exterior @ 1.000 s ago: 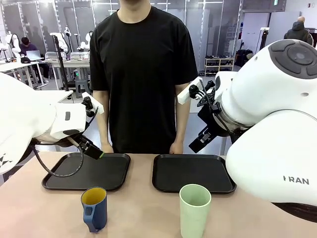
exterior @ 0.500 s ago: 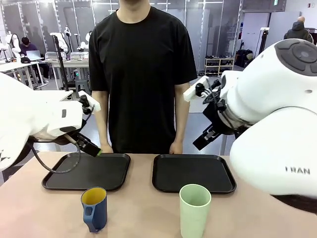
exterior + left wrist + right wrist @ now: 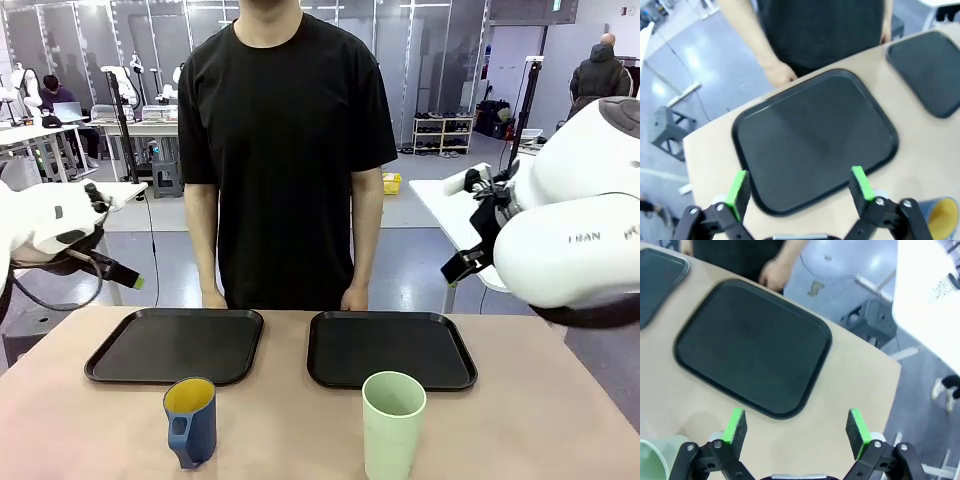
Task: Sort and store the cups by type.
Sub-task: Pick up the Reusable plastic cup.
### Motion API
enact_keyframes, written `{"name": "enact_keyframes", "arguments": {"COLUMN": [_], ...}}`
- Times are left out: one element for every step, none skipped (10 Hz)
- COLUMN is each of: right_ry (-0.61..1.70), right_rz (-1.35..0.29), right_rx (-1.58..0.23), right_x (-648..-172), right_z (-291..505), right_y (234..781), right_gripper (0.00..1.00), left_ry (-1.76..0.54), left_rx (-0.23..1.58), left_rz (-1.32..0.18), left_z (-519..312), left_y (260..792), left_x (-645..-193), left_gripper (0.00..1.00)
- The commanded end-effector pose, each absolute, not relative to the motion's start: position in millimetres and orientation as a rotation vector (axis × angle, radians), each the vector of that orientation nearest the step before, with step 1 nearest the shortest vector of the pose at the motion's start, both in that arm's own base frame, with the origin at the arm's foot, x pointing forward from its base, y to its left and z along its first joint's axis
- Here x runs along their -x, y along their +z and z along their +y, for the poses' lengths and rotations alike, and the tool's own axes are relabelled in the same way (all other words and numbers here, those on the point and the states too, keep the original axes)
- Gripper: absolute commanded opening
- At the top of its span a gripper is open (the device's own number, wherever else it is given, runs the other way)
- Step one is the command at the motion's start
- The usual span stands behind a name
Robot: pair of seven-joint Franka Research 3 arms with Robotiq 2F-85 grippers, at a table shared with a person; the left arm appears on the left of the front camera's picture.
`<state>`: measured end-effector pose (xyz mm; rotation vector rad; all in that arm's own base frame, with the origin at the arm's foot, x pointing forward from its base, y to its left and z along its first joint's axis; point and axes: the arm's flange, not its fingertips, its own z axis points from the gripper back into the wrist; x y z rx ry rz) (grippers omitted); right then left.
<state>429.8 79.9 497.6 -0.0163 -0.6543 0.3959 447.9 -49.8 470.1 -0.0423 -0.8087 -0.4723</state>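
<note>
The left gripper [image 3: 799, 186] and right gripper [image 3: 796, 426] are spread wide, empty. The dark blue handled mug [image 3: 190, 420] is seen down beside the left, the tall mint-green tumbler [image 3: 393, 425] down beside the right. Either could be tipped by a bump.

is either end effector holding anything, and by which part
Nothing held: left end effector and right end effector are open, empty; blue mug and green tumbler stand free.

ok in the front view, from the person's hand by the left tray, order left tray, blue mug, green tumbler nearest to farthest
1. left tray, just beside the hand at the far edge
2. blue mug, near side, in front of that tray
3. green tumbler, near side, farther right
</note>
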Motion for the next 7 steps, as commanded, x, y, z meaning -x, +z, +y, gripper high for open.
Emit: {"name": "enact_keyframes", "arguments": {"right_ry": [0.363, 0.345, 0.323, 0.316, 0.292, 0.285, 0.263], "right_rz": [-0.623, -0.607, -0.57, -0.534, -0.515, -0.505, -0.491], "right_rx": [-0.019, -0.026, -0.044, -0.064, -0.088, -0.098, -0.101], "right_x": [-461.7, -470.1, -472.9, -477.1, -482.2, -484.9, -486.7], "right_z": [61.2, 54.0, 49.5, 46.4, 43.2, 40.5, 38.8], "right_y": [492.2, 484.6, 479.4, 474.3, 469.0, 464.9, 461.4], "right_gripper": [1.0, 1.0, 1.0, 1.0, 1.0, 1.0, 1.0], "left_ry": [-0.455, -0.426, -0.435, -0.417, -0.373, -0.374, -0.356], "left_rx": [0.106, 0.124, 0.13, 0.147, 0.149, 0.168, 0.175], "left_rz": [-0.764, -0.736, -0.732, -0.719, -0.673, -0.671, -0.664], "left_z": [-29.3, -13.4, -11.1, -9.0, -5.9, -5.2, -4.7], "left_y": [462.3, 451.3, 445.3, 441.5, 436.3, 432.7, 428.9], "left_x": [-481.6, -493.3, -495.4, -497.6, -500.2, -502.2, -504.8], "left_gripper": [1.0, 1.0, 1.0, 1.0, 1.0, 1.0, 1.0]}}
